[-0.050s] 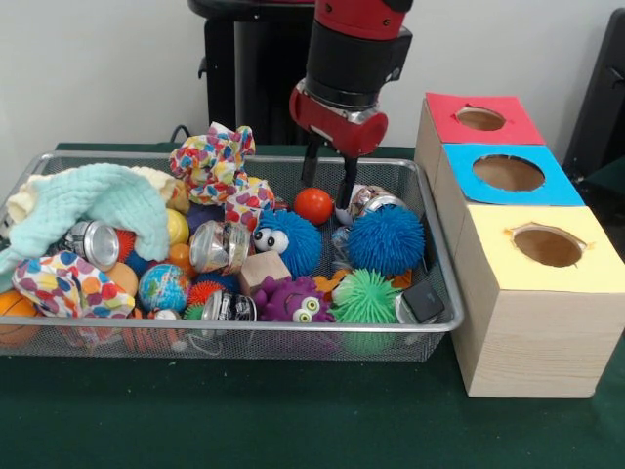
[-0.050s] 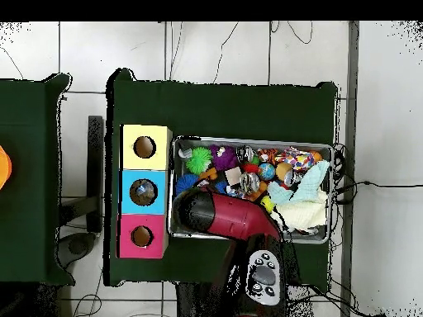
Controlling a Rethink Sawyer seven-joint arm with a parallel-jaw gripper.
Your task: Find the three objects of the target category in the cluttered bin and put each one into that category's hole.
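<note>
The claw [image 1: 327,188] is held open and empty above the orange ball [image 1: 313,205], upper middle of the frame — something already lies in the blue hole; the bin [image 1: 444,283] remains crowded.

The bin [image 1: 444,293] at centre frame is bare wire mesh. Inside it: shiny metal tins [image 1: 219,245], a soft mint cloth [image 1: 88,205] — nubbly — and spiky rubbery balls [image 1: 387,239]. At right, the pale wooden box [image 1: 532,332] shows grain under matt coloured paper tops.
</note>
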